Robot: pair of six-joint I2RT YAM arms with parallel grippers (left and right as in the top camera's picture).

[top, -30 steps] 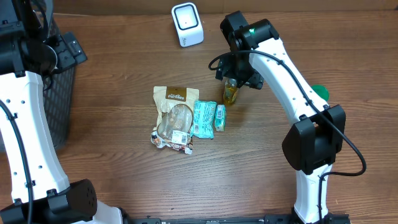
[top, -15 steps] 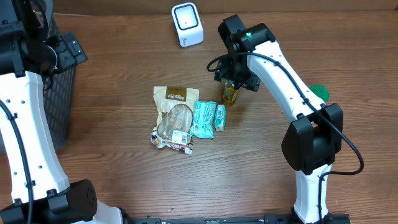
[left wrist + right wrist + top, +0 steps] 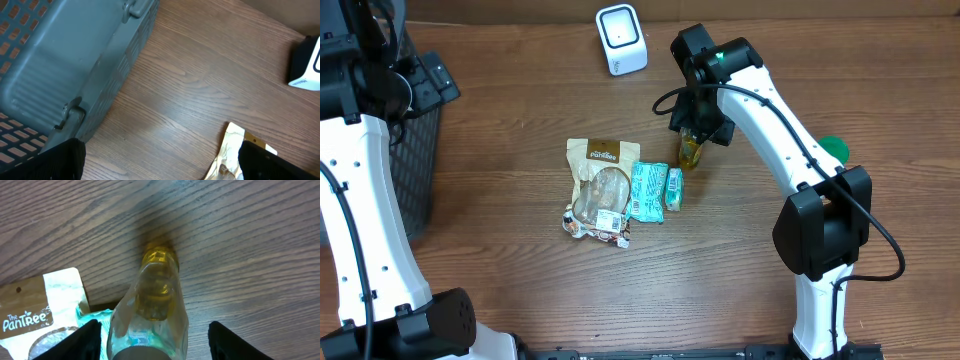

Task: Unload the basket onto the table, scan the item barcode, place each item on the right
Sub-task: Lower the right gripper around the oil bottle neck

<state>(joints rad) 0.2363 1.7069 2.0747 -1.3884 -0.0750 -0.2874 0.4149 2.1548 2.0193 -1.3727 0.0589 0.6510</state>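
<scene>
Right gripper (image 3: 155, 332) is hovering over the small clear plastic bottle of yellow liquid (image 3: 158, 287). Its jaws are part-open and straddling the bottle; wood is showing on both sides, so nothing is gripped. The bottle is sitting on the brown wood-grain table (image 3: 520, 120), just beside the crinkly teal foil packets (image 3: 648, 190). The flat kraft paper pouch with a clear window (image 3: 600, 180) is lying next to those. The white rounded boxy scanner (image 3: 621, 38) is sitting well apart. Left gripper (image 3: 160, 160) is gaping wide and empty, near the dark grey slotted plastic basket (image 3: 60, 65).
</scene>
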